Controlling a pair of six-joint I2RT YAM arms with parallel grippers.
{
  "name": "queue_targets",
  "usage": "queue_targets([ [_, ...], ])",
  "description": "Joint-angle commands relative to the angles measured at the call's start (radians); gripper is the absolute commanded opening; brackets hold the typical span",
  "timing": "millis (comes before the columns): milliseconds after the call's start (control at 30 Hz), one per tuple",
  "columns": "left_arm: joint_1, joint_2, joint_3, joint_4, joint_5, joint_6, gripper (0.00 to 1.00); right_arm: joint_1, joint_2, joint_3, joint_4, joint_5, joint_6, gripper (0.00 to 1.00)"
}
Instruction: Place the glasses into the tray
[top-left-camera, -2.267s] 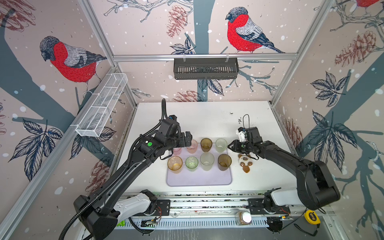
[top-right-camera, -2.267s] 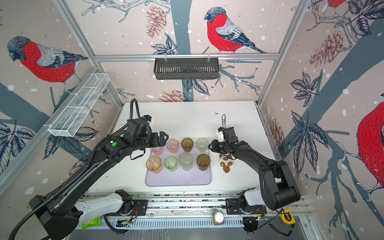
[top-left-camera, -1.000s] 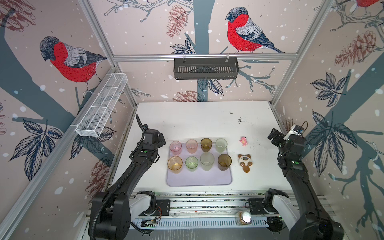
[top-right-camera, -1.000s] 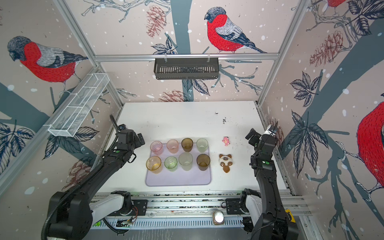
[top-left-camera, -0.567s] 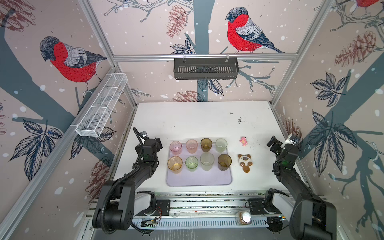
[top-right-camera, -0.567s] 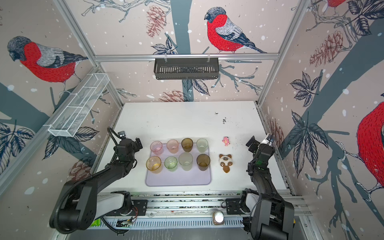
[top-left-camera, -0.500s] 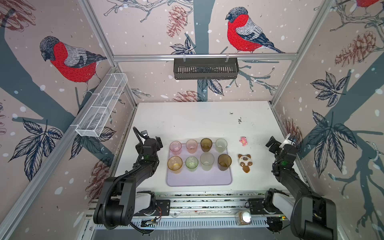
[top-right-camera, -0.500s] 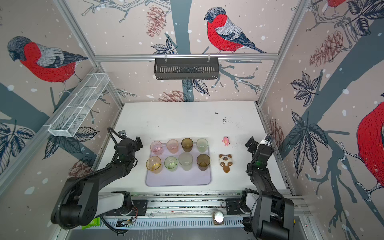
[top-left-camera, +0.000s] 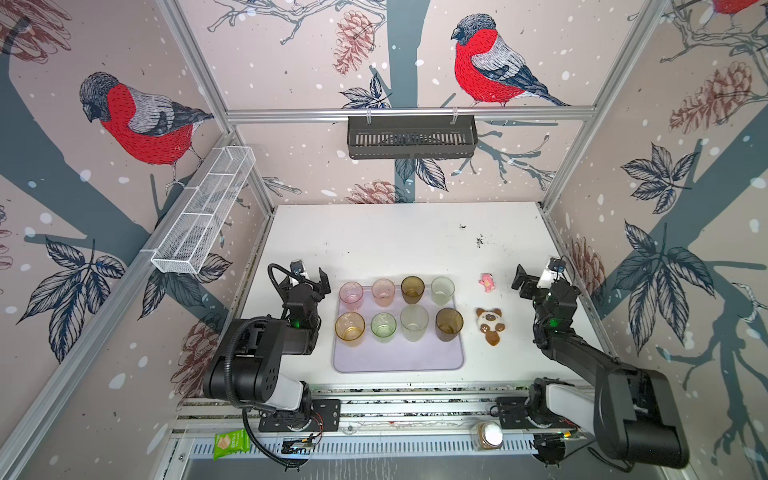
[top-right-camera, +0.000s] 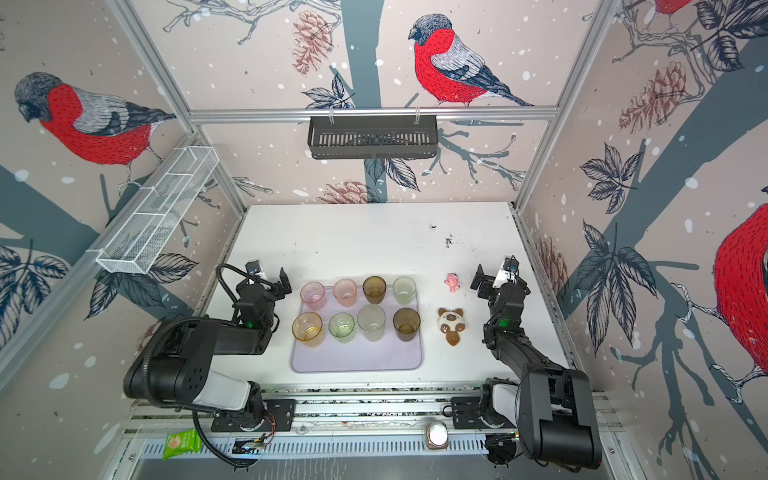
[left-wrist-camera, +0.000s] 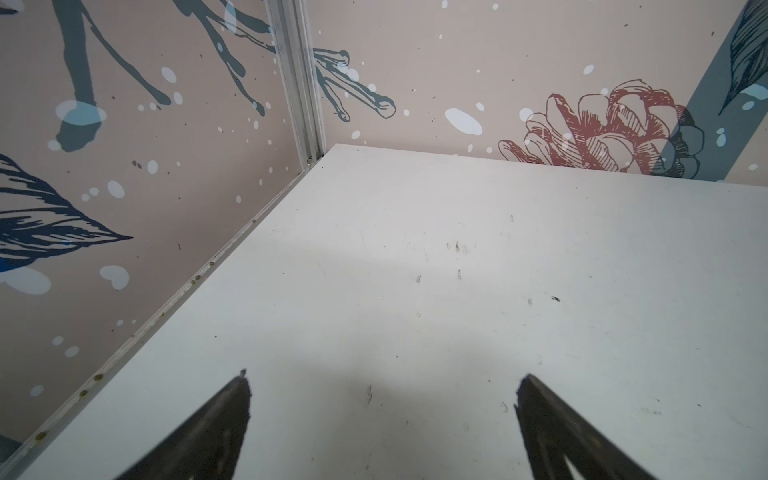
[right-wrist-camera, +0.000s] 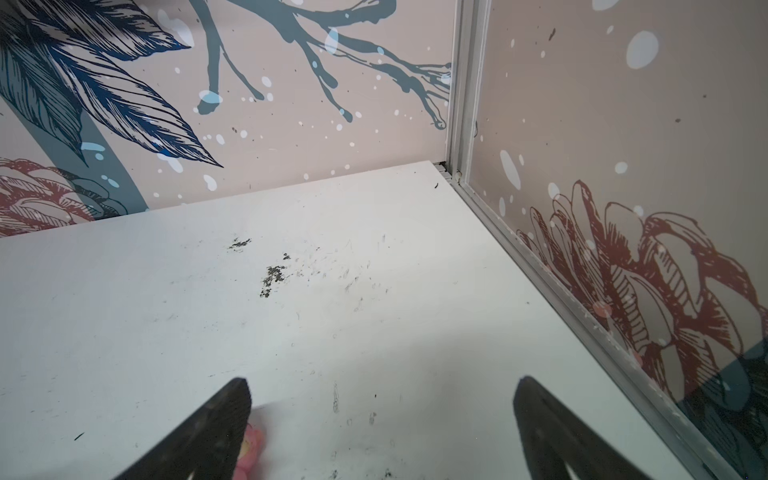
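On the white worktop (top-left-camera: 374, 241), we find all eight glasses (top-left-camera: 414, 322) upright in two rows inside the tray (top-left-camera: 399, 359). The left gripper (top-left-camera: 307, 280) sits just left of the tray and the right gripper (top-left-camera: 536, 276) well to its right. Both are spread wide and empty.

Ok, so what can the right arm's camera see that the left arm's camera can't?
Only the right wrist view shows a small pink toy figure peeking out beside the right gripper, plus black scuffed patches on the tabletop. Only the left wrist view shows the left gripper, over a nearly clean surface. Both share the white table, pine-cone wallpaper and jaws standing wide open with nothing between them.
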Motion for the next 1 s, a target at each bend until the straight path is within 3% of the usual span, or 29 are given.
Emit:
queue_targets([
  [0,0.002,0.048,-0.014,0.193,0.024,0.025,0.99,-0.001,0.040,-0.024,0.143,0.030,0.039,1.00],
  [300,0.001,0.051,-0.011,0.185,0.029,0.029,0.99,-0.002,0.211,-0.022,0.339,-0.016,0.046,1.00],
  [533,0.001,0.053,-0.009,0.187,0.029,0.029,0.99,0.054,0.324,-0.062,0.530,-0.013,-0.020,1.00],
  [600,0.001,0.053,-0.009,0.186,0.029,0.028,0.99,0.058,0.352,-0.075,0.585,0.019,-0.012,1.00],
  [833,0.001,0.052,-0.010,0.188,0.025,0.029,0.99,0.112,0.356,-0.031,0.503,0.188,-0.019,1.00],
  [967,0.001,0.051,-0.012,0.190,0.025,0.031,0.99,0.132,0.360,-0.022,0.494,0.221,-0.030,1.00],
])
